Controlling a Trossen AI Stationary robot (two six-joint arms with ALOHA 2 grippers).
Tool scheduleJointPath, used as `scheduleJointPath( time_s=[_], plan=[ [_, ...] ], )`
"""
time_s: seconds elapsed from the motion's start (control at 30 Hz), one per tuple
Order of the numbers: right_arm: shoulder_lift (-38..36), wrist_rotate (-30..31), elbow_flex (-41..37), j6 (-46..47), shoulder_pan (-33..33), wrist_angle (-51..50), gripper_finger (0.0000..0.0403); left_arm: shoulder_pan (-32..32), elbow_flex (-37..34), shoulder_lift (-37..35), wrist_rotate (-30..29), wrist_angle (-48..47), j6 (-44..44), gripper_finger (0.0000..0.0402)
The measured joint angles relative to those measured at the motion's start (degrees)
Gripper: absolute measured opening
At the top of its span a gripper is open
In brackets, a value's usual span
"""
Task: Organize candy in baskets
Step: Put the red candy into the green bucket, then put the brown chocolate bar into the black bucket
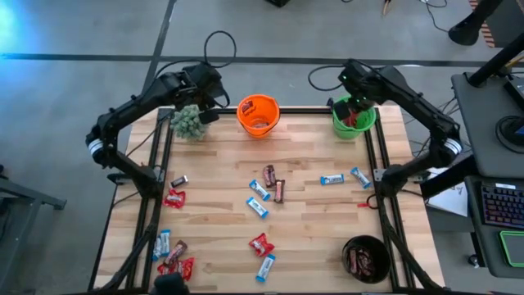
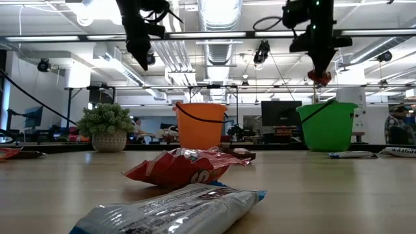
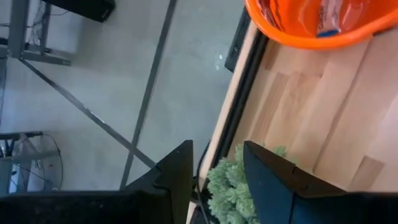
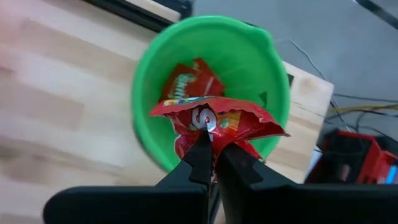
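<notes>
Right gripper [image 4: 211, 146] is hanging over the green basket [image 4: 155, 68] at the table's far right, fingers pinched together on a red candy wrapper [image 4: 214, 118]; another red candy [image 4: 186, 78] is lying inside that basket. Left gripper [image 3: 217, 171] is hovering above the fuzzy plant [image 1: 187, 121] at the far left edge, fingers apart, gripping nothing. Orange basket [image 1: 258, 114] is sitting just beside the plant, black basket [image 1: 365, 258] at the near right. Red, blue-white and brown candies are lying scattered over the wooden table [image 1: 311, 221].
</notes>
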Motion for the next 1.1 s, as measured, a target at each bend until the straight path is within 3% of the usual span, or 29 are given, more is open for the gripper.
scheduleJointPath(
  time_s=[0.47, 0.8, 1.1],
  plan=[
    [5.68, 3.29, -0.02, -5.68, -4.31, 2.02, 0.0027, 0.61, 14.67, -0.02, 0.03, -8.02, 4.32, 0.0123],
    [7.07, 2.73, -0.02, -6.05, -4.85, 2.01, 0.009, 1.68, 18.2, -0.08, -0.26, -11.17, 4.62, 0.0123],
    [6.89, 2.06, -0.02, -6.05, -4.8, 2.1, 0.0117, 1.95, 18.13, 2.21, -11.77, -9.45, 4.58, 0.0123]
  ],
)
